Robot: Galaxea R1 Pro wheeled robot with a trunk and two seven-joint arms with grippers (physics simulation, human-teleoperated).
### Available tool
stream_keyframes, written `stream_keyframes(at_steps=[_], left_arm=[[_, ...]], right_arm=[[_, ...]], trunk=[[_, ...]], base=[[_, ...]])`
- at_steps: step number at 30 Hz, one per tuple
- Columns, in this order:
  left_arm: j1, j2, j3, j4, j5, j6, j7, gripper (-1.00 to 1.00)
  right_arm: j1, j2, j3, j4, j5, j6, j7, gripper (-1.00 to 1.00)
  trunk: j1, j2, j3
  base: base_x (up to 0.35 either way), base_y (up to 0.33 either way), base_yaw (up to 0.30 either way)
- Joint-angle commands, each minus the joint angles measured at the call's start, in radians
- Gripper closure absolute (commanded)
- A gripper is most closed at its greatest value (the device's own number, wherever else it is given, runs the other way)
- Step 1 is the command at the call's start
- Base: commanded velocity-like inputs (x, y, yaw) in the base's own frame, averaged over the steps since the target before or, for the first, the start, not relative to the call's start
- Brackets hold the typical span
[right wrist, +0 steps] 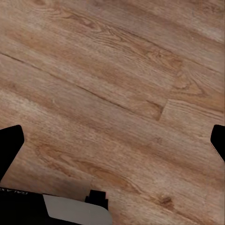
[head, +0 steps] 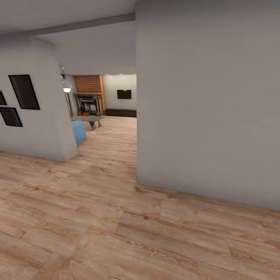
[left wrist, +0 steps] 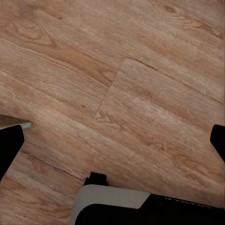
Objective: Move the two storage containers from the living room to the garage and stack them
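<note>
**Living room ahead, past the wall**

The living room [head: 102, 112] lies ahead of you through the opening: brick fireplace [head: 90, 95], blue sofa corner [head: 79, 131]. Both wrist views look down on wood planks. Left gripper [left wrist: 115, 140] and right gripper [right wrist: 115, 140] are spread wide, holding nothing. The letters "GALAX" are readable on the right gripper.

sofa [head: 79, 131] mostly hidden by wall [head: 42, 116]

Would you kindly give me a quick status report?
Left gripper open, empty. Right gripper open, empty. Light wood plank floor ahead. Plain grey wall blocks right; brick fireplace through opening.
</note>
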Motion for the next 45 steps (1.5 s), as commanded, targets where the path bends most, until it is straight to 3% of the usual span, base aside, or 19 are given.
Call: stream_keyframes(at_steps=[1,21,45], left_arm=[[-0.002,0.000,0.004,0.005,0.004,-0.007,-0.005,-1.00],[-0.002,0.000,0.004,0.005,0.004,-0.007,-0.005,-1.00],[-0.002,0.000,0.004,0.005,0.004,-0.007,-0.005,-1.00]], right_arm=[[-0.002,0.000,0.007,0.004,0.001,-0.007,0.000,-1.00],[-0.002,0.000,0.007,0.004,0.000,-0.006,0.001,-1.00],[-0.002,0.000,0.007,0.004,0.000,-0.006,0.001,-1.00]], trunk=[[0.001,-0.002,-0.002],[0.001,-0.002,-0.002],[0.001,-0.002,-0.002]], base=[[0.325,0.000,0.000],[0.326,0.000,0.008],[0.325,0.000,0.241]])
